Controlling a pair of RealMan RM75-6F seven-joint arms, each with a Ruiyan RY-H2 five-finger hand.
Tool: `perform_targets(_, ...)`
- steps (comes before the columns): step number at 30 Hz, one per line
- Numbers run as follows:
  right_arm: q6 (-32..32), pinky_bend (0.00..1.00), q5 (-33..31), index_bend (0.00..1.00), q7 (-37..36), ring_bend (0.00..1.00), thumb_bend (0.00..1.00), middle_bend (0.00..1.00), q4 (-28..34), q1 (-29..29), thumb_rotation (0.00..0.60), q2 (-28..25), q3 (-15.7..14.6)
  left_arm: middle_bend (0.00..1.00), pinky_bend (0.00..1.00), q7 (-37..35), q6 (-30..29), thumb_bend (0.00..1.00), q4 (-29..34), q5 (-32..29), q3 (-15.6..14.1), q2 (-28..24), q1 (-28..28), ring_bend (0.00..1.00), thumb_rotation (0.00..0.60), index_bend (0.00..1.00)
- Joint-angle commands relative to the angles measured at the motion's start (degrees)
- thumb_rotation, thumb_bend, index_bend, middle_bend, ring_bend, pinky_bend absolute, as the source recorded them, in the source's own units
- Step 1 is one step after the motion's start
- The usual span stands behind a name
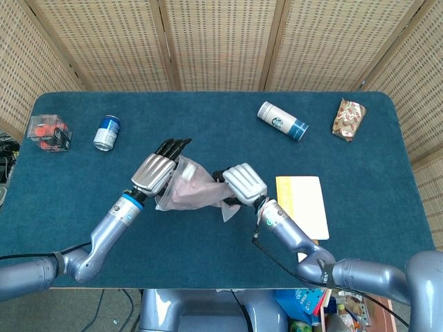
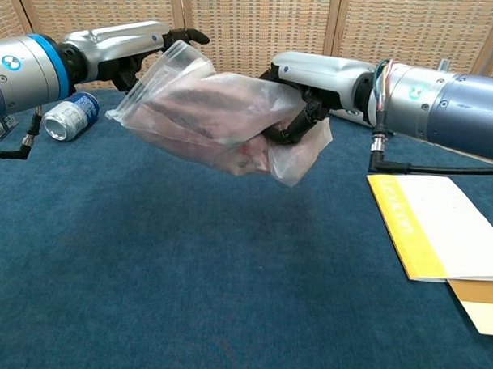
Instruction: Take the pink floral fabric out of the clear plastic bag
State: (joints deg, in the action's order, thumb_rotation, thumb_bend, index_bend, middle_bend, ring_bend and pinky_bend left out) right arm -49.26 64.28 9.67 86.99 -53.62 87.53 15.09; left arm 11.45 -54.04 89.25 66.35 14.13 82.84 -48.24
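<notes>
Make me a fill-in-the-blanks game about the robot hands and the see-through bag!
1. The clear plastic bag is held up in the air by ____ hands.
2. The fabric inside the bag is the colour ____.
3. The can lies on its ____.
4. The table is covered in ____ cloth.

Missing words: two; pink; side; blue

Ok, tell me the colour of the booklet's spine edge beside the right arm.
Yellow along the booklet spine, the rest white; clearest in the chest view.
</notes>
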Motion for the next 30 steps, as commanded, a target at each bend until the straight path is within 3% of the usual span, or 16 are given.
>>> perform_targets(1, 2.96, 0.24, -1.7, 0.01, 0.56, 0.04, 0.0, 0.0, 2.48, 0.22, 0.6, -2.95, -1.65, 0.0, 0.0, -0.89, 0.4, 0.43, -1.25, -0.5, -0.43, 0.79, 0.17, 0.0, 0.6, 0.73)
perform_targets(3, 2.87, 0.11, -2.48, 0.0, 1.86, 0.0, 0.0, 0.0, 4.1, 0.82, 0.6, -4.78, -2.53, 0.0, 0.0, -1.61, 0.66, 0.43, -2.81, -0.93, -0.37, 2.02, -0.04, 0.0, 0.6, 0.73)
perform_targets(5, 1.98, 0.07, -2.32, 0.0, 3.04, 0.0, 0.0, 0.0, 4.5, 1.5, 0.6, -5.72, -3.4, 0.0, 0.0, -2.25, 0.95, 0.42, -3.85, -1.24, -0.25, 2.88, -0.24, 0.0, 0.6, 0.73)
perform_targets(17, -4.83, 0.06, 4.42, 0.0, 6.11, 0.0, 0.0, 0.0, 2.4, 7.53, 0.6, -10.26, -9.52, 0.0, 0.0, -3.94, 1.75, 0.43, -6.11, -1.52, 1.26, 5.39, -2.02, 0.0, 0.6, 0.73)
perform_targets(20, -8.68, 0.09, 8.82, 0.0, 6.98, 0.06, 0.0, 0.07, 0.51, 9.9, 0.6, -10.63, -11.66, 0.0, 0.0, -3.97, 1.96, 0.43, -5.84, -2.28, 2.06, 5.37, -2.53, 0.0, 0.6, 0.73)
perform_targets(23, -12.75, 0.28, 14.95, 0.01, 7.9, 0.28, 0.0, 0.29, -2.65, 11.76, 0.6, -10.66, -13.99, 0.0, 0.0, -3.09, 2.12, 0.43, -5.57, -3.2, 2.57, 5.27, -3.09, 0.0, 0.6, 0.73)
perform_targets(25, -16.94, 0.52, 22.42, 0.05, 8.39, 0.43, 0.0, 0.43, -6.28, 12.92, 0.6, -10.76, -16.79, 0.0, 0.0, -2.65, 2.42, 0.43, -5.31, -4.17, 3.12, 5.42, -3.62, 0.0, 0.6, 0.73)
perform_targets(28, -20.08, 0.72, 28.84, 0.14, 6.61, 0.54, 0.0, 0.55, -10.92, 13.57, 0.6, -10.28, -19.21, 0.0, 0.0, -2.18, 2.8, 0.43, -5.12, -5.6, 3.65, 5.62, -4.12, 0.0, 0.6, 0.73)
perform_targets(30, -22.44, 0.79, 33.91, 0.19, 5.94, 0.59, 0.0, 0.61, -14.96, 13.6, 0.6, -9.73, -20.95, 0.0, 0.0, -1.76, 3.05, 0.43, -5.05, -6.62, 4.0, 5.77, -4.54, 0.0, 0.6, 0.73)
